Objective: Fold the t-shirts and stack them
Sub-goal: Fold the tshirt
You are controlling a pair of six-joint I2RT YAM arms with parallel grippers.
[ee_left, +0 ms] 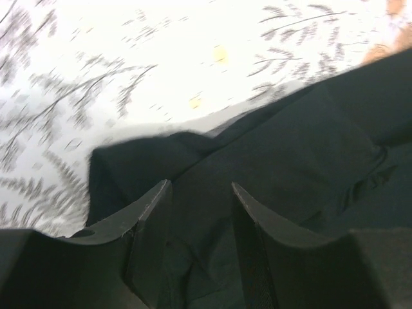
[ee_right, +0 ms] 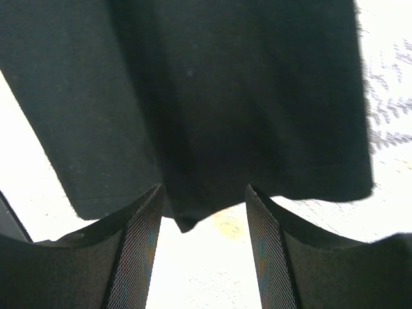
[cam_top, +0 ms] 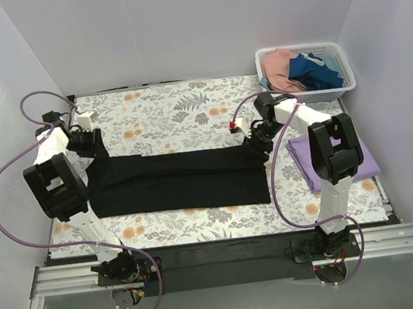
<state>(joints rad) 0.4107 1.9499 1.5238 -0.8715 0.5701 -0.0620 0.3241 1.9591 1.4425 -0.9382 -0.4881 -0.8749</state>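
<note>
Black cloth, the black t-shirt, is laid as a long flat band across the centre of the tabletop, running from 9 o'clock towards 3 o'clock; it is judged to be partly folded, with further folds required. The left pincer is positioned over the 9 o'clock end, released, with its fingers apart above the cloth. The right pincer is positioned at the 3 o'clock end, also released, just short of the hem. One lavender t-shirt is seen folded flat at 3 o'clock and is judged finished. One pink t-shirt and one dark blue t-shirt are crumpled in the single white basket at 1 o'clock, unfolded. Four shirts are counted: one folded, one in hand, two pending. No stack has been formed.
</note>
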